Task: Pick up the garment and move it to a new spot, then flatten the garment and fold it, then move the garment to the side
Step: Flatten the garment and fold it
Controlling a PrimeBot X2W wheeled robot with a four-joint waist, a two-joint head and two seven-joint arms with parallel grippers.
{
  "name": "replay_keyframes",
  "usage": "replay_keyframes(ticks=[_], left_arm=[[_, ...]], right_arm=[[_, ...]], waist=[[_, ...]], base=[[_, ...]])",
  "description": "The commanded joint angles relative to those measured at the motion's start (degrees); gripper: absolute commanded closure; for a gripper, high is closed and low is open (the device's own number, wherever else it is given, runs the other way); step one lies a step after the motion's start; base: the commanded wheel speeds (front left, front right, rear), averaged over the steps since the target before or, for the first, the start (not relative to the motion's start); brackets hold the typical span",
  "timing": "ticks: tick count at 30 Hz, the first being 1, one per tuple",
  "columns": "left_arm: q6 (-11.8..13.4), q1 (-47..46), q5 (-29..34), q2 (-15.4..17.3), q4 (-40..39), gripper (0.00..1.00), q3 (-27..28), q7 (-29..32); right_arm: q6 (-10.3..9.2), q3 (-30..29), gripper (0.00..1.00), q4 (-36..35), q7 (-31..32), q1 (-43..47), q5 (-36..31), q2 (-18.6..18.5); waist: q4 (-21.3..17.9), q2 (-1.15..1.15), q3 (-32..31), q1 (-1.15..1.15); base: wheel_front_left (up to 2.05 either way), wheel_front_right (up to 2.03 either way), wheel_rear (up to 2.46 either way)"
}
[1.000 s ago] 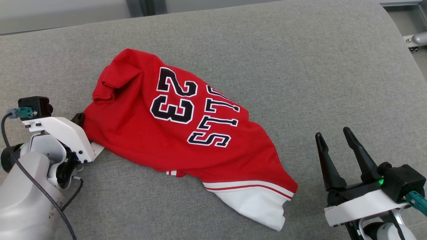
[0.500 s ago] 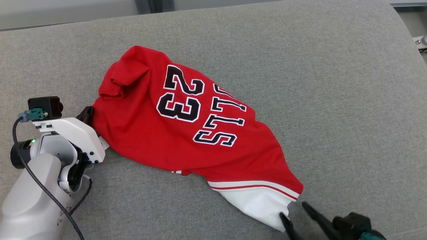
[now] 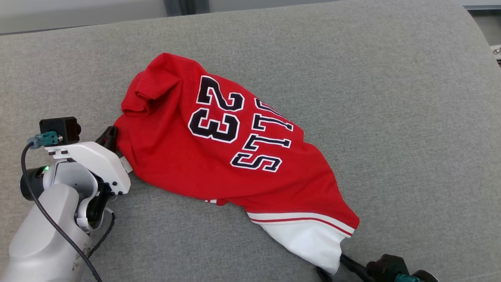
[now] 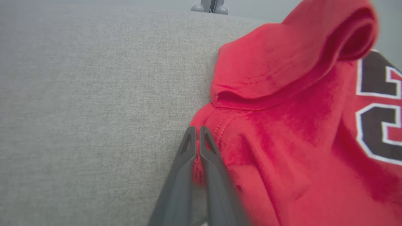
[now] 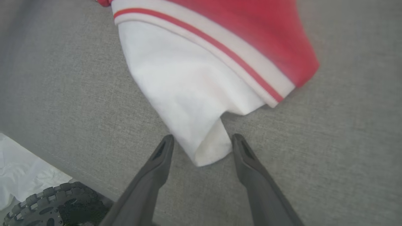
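The garment (image 3: 235,164) is a red jersey with black-and-white numbers and a white hem, lying crumpled on the grey cushion (image 3: 391,117). My left gripper (image 3: 110,137) is at the jersey's left edge. In the left wrist view this gripper (image 4: 197,129) is shut, with a fold of the red garment (image 4: 282,125) pinched between its fingers. My right gripper (image 3: 332,267) is at the bottom edge of the head view, at the white corner. In the right wrist view it (image 5: 202,139) stands open, its fingers on either side of the garment's (image 5: 188,78) white tip.
The grey cushion stretches wide to the right and behind the jersey. Its front edge shows in the right wrist view, with a knobbly black wheel (image 5: 47,204) and a white sheet (image 5: 19,163) below it. A metal fitting (image 4: 209,6) stands beyond the far edge.
My right gripper has come from the lower right to the garment's white corner, still open. The head camera has shifted a little. My left gripper keeps its hold on the red edge.
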Motion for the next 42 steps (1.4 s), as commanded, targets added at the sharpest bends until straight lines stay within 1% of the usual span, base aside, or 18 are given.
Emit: replay_keyframes(ticks=[1, 4, 8, 10, 11, 13, 14, 16, 18, 19, 20, 26, 32, 35, 42], left_arm=[[0.2, 0.4, -0.2, 0.0, -0.8, 1.00, 0.3, -0.7], [0.6, 1.1, -0.6, 0.0, -2.4, 1.00, 0.9, -2.0], [1.3, 1.8, -1.1, 0.5, -7.1, 1.00, 2.1, -3.7], [2.1, 2.3, -1.0, 1.0, -10.0, 1.00, 2.9, -4.6], [2.5, 2.5, -1.0, 1.3, -11.7, 1.00, 3.1, -4.8], [3.4, 2.6, -0.6, 1.6, -15.4, 1.00, 3.7, -5.3], [4.0, 2.8, -0.3, 1.8, -17.3, 1.00, 3.9, -5.4], [5.2, 3.4, 0.1, 2.4, -21.1, 1.00, 4.3, -5.6], [6.3, 3.8, 0.5, 2.9, -25.5, 1.00, 4.8, -5.6], [6.3, 3.8, 0.5, 2.9, -25.5, 1.00, 4.8, -5.6], [7.0, 3.7, 0.8, 2.9, -27.5, 1.00, 5.0, -5.9], [9.9, 1.6, 3.4, 3.0, -39.2, 1.00, 5.5, -7.0], [12.0, -1.3, 7.3, 2.7, -49.4, 1.00, 5.8, -10.6], [12.8, -3.5, 9.3, 2.7, -54.0, 1.00, 5.9, -11.5], [13.3, -8.2, 13.1, 4.0, -61.1, 1.00, 3.9, -9.0]], right_arm=[[0.01, 0.8, 1.00, 1.5, 0.0, -1.1, 0.6, -0.3], [0.01, 1.5, 1.00, 1.7, -0.8, -1.8, 2.1, -0.4], [0.01, -0.6, 1.00, -2.5, -2.2, -3.0, 4.8, -1.2], [0.02, -2.8, 1.00, -5.5, -3.7, -3.1, 9.2, 0.3], [0.04, -4.4, 1.00, -6.9, -4.5, -3.9, 10.2, -0.2], [0.00, -7.9, 1.00, -8.9, -6.4, -5.1, 15.2, 0.8], [0.04, -9.3, 1.00, -9.7, -7.1, -5.9, 16.3, 0.8], [0.06, -11.1, 1.00, -11.1, -8.3, -7.9, 20.6, 1.4], [0.06, -12.2, 1.00, -12.1, -9.3, -10.5, 22.5, 0.7], [0.06, -12.2, 1.00, -12.1, -9.3, -10.5, 22.5, 0.7], [0.06, -12.3, 1.00, -12.4, -9.8, -11.7, 24.0, 0.9], [0.06, -13.8, 1.00, -13.2, -13.5, -21.0, 26.2, -0.6], [0.06, -15.6, 1.00, -14.9, -16.4, -29.2, 27.7, -2.0], [0.06, -17.2, 1.00, -16.2, -17.3, -32.4, 28.0, -2.5], [0.06, -18.8, 1.00, -18.3, -16.3, -37.0, 27.2, -3.6]], waist=[[0.3, 0.00, -0.2, 0.00], [0.6, 0.00, -0.5, 0.00], [0.6, 0.00, -0.9, 0.00], [0.6, 0.00, -1.1, 0.00], [0.6, 0.00, -1.3, 0.00], [0.6, 0.00, -1.7, 0.00], [0.6, 0.00, -1.9, 0.00], [0.5, 0.00, -2.4, 0.00], [0.3, 0.00, -2.8, 0.00], [0.3, 0.00, -2.8, 0.00], [0.4, 0.00, -3.1, 0.00], [0.8, 0.00, -4.6, 0.00], [1.7, 0.00, -6.4, 0.00], [2.3, 0.00, -7.2, 0.00], [3.2, 0.00, -8.3, 0.00]], base=[[0.00, 0.00, 0.00], [0.00, 0.00, 0.00], [0.00, 0.00, 0.00], [0.00, 0.00, 0.00], [0.00, 0.00, 0.00], [0.00, 0.00, 0.00], [0.00, 0.00, 0.00], [0.00, 0.00, 0.00], [0.00, 0.00, 0.00], [0.00, 0.00, 0.00], [0.00, 0.00, 0.00], [0.00, 0.00, 0.00], [0.00, 0.00, 0.00], [0.00, 0.00, 0.00], [0.00, 0.00, 0.00]])
